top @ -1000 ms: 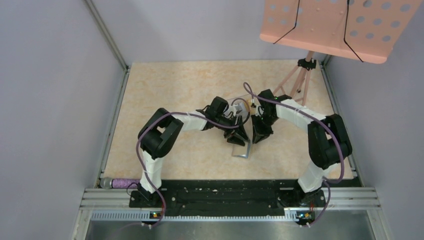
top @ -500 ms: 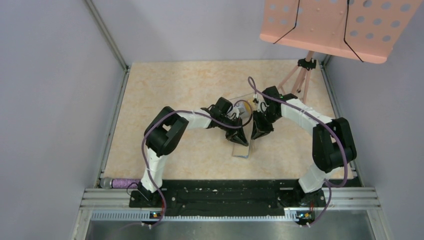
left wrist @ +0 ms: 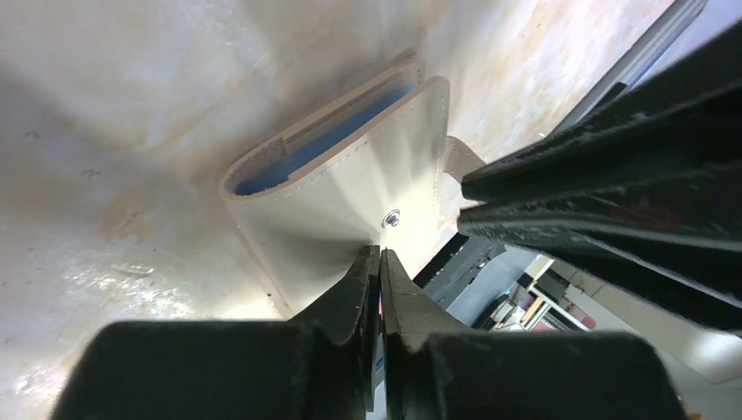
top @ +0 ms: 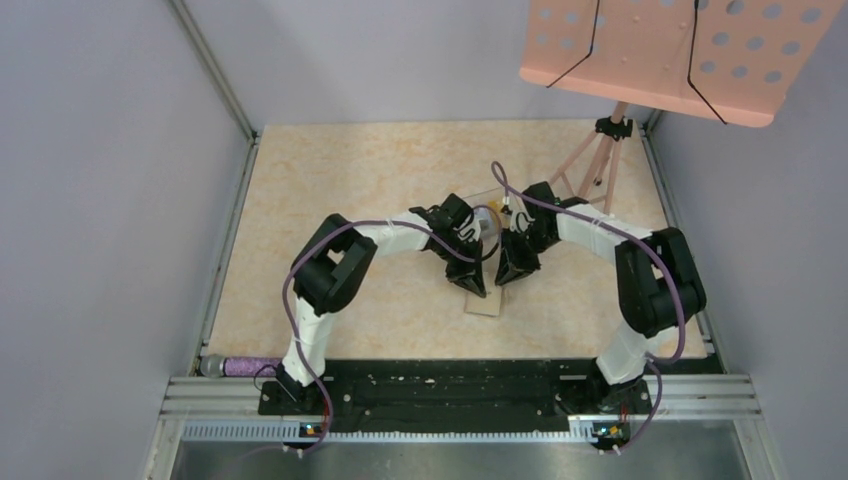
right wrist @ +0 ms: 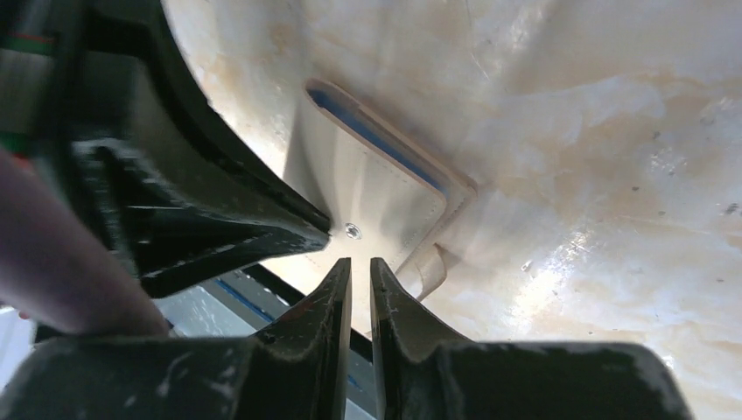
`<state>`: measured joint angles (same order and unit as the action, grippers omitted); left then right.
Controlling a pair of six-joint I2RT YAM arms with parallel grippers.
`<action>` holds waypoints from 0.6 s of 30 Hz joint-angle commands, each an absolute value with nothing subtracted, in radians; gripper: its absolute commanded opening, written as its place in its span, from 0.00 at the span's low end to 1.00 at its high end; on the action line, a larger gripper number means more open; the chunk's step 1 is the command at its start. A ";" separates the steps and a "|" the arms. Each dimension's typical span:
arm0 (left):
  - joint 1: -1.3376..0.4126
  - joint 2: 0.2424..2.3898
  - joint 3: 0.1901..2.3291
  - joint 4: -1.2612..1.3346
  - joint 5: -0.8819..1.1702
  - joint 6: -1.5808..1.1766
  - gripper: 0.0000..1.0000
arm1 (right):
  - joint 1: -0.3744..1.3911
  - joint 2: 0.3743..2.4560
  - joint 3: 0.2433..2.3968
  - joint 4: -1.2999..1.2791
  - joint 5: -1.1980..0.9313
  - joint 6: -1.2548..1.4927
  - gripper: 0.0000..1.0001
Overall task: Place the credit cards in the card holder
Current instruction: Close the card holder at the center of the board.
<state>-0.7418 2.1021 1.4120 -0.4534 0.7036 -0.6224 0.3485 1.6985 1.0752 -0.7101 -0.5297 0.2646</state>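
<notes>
Item, left jaws: my two black wedge-shaped fingertips point(left wrist: 364, 267) stand pressed together with only a hairline slit between them. Nothing shows in the slit, and the tips touch the front panel of the card holder point(left wrist: 346, 188) just beside its snap point(left wrist: 391, 219). Item, right jaws: all but closed, a narrow slit between the matte, scuffed fingertips point(right wrist: 339, 273). They are aimed at the same panel just below the snap, from the side opposite my left. Nothing is seen gripped between them, and I cannot tell whether they touch the leather. Item, the card holder: it lies near the middle of the tabletop point(top: 350, 180), between my two arms and a little nearer my bases than either pair of jaws. It is a small, squarish, flat wallet in smooth tan-beige leather, with a line of stitching along its edges and rounded corners. The snap is a small round metal stud. A short tan tab point(left wrist: 457, 157) sticks out from one side edge, and the open slot along the far edge shows a strip of blue lining point(left wrist: 324, 144). Item, the tabletop: a glossy, pale beige surface with a marbled pattern, reflecting light in soft patches. Item, surroundings: a salmon-pink perforated music stand point(top: 660, 50) on thin tripod legs at the far right corner, plain grey walls, purple cables point(top: 292, 320) looping along both arms, and a ribbed metal rail point(top: 460, 400) at my bases.
</notes>
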 commanded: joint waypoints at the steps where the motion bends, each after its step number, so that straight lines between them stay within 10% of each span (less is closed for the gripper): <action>1: -0.752 2.008 1.431 -0.468 0.641 -0.570 0.10 | 0.341 1.725 1.017 -0.616 -0.544 0.265 0.13; 8: -0.749 1.913 1.348 -0.381 0.551 -0.597 0.26 | 0.340 1.752 0.961 -0.564 -0.492 0.251 0.11; 18: -0.739 1.893 1.348 -0.397 0.400 -0.585 0.20 | 0.340 1.724 0.941 -0.514 -0.481 0.291 0.11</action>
